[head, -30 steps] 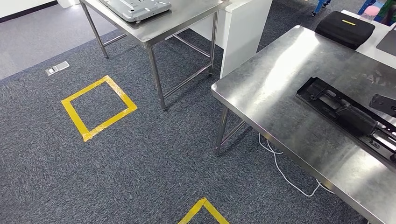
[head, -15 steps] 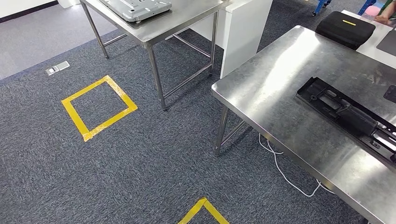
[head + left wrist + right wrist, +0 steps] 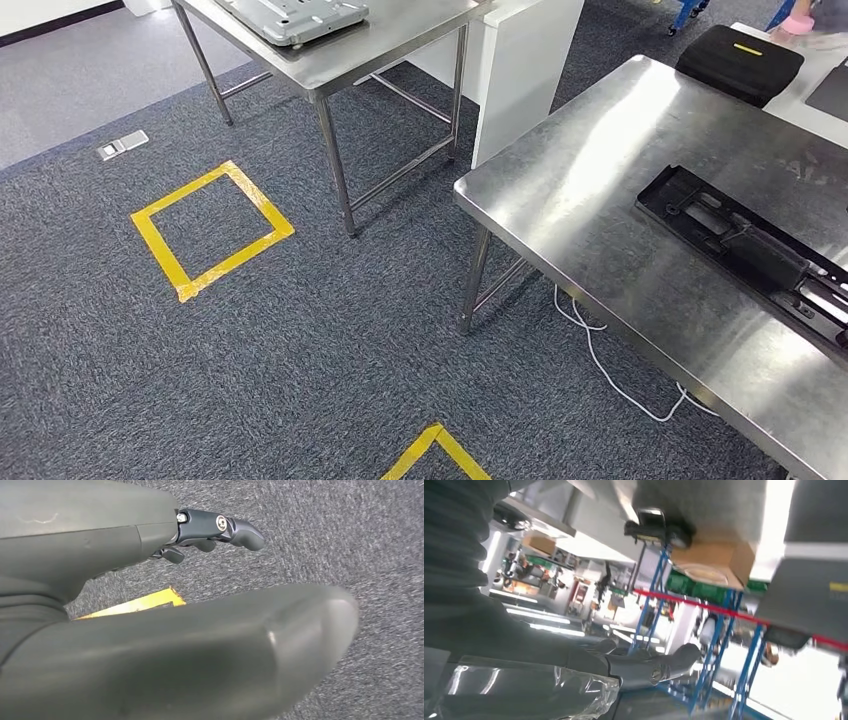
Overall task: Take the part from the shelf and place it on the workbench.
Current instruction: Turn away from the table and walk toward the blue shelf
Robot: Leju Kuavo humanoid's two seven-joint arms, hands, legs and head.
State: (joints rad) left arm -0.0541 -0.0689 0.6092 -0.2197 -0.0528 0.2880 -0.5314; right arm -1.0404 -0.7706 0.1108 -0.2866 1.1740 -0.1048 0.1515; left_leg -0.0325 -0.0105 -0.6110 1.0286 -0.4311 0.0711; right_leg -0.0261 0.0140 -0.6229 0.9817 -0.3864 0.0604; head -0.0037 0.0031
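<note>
- While it hangs over the carpet (image 3: 350, 540), the left robot hand (image 3: 150, 535) is seen spread and empty.
- The right robot hand (image 3: 574, 650) grips nothing.
- One black part (image 3: 745, 250) is laid on the nearer worktop (image 3: 600, 200) of two.

A long part (image 3: 750, 250) lies on the near table (image 3: 600, 200), around its middle. A case (image 3: 738, 60) sits at the far corner. Another table (image 3: 350, 50) stands behind, left, bearing a plate (image 3: 290, 18).
</note>
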